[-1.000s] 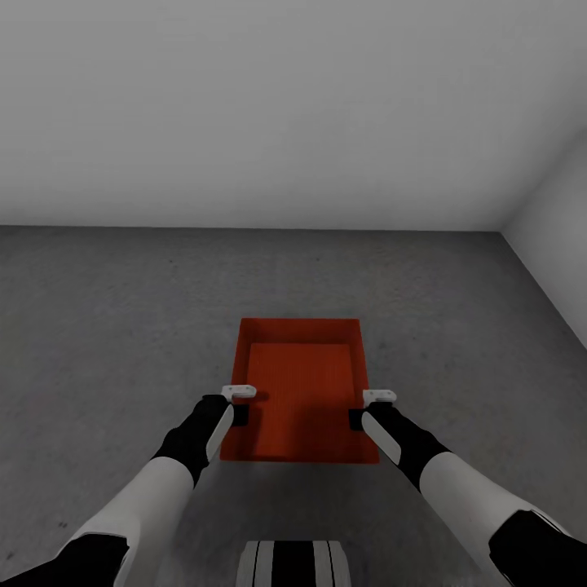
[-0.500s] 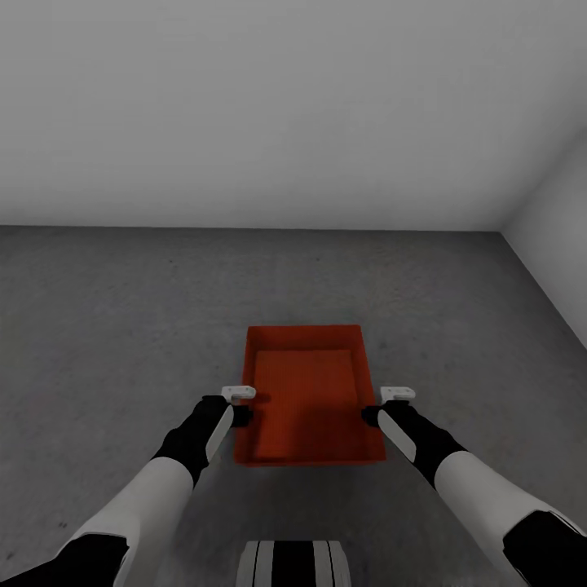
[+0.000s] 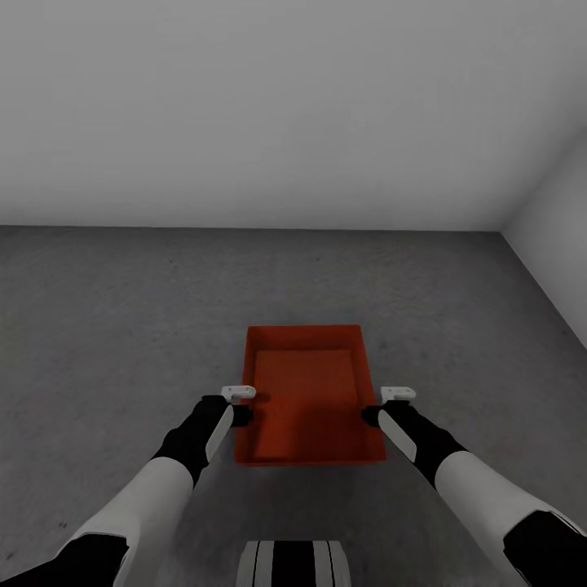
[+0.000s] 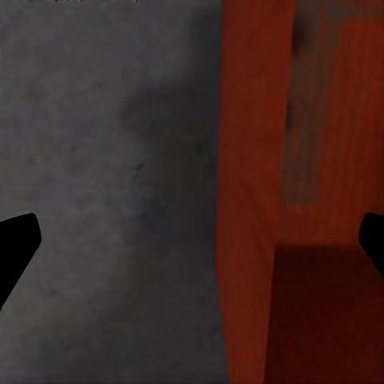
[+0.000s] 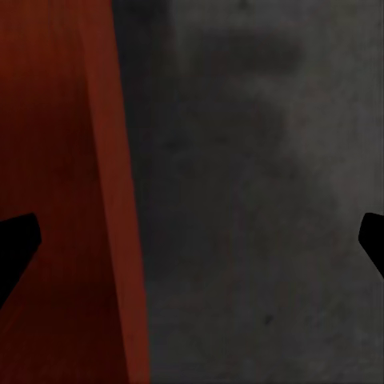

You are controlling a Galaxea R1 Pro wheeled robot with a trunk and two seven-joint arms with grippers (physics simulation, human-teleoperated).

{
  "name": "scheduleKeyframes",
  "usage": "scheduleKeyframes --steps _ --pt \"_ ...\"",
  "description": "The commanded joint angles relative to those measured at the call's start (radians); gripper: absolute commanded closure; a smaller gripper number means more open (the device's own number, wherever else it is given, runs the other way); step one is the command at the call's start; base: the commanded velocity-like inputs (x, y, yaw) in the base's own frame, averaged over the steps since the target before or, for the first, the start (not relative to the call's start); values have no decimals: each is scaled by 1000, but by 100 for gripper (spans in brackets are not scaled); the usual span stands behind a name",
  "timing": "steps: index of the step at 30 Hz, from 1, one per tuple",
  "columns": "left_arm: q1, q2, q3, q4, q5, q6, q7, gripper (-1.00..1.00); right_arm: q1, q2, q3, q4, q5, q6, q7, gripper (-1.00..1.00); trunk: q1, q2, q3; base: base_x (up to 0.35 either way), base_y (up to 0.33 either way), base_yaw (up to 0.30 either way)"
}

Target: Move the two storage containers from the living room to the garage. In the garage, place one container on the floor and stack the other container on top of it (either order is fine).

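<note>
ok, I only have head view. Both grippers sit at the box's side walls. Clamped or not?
Observer: Not clamped. In the left wrist view the left gripper is open, with the box wall between its fingers and clear of both.
Operator: And the right?
Observer: Open too. The right gripper straddles the other wall, one finger over the box's inside and one over the floor.

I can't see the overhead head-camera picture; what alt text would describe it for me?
An open, lidless red-orange rectangular storage container sits on a dark grey concrete-like floor, between the robot's two black-and-white arms. The left end effector and right end effector flank its long side walls, fingers spread. A plain white wall rises behind.
</note>
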Motion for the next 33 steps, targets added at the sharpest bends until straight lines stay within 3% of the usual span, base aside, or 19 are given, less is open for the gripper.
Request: scheduleKeyframes --steps 1,9,33 --pt "0 0 -2 -2 7 4 6 -100 -1 -2 8 -2 -10 3 -9 -100 0 0 -1 0 0 0" --pt "0 0 -2 -1 7 5 7 -100 -1 -4 8 -2 -10 2 -9 -100 0 0 -1 0 0 0" --pt "0 0 -2 1 5 9 7 -100 -1 -4 8 -4 -10 2 -9 -100 -92 168 75 0 0 0"
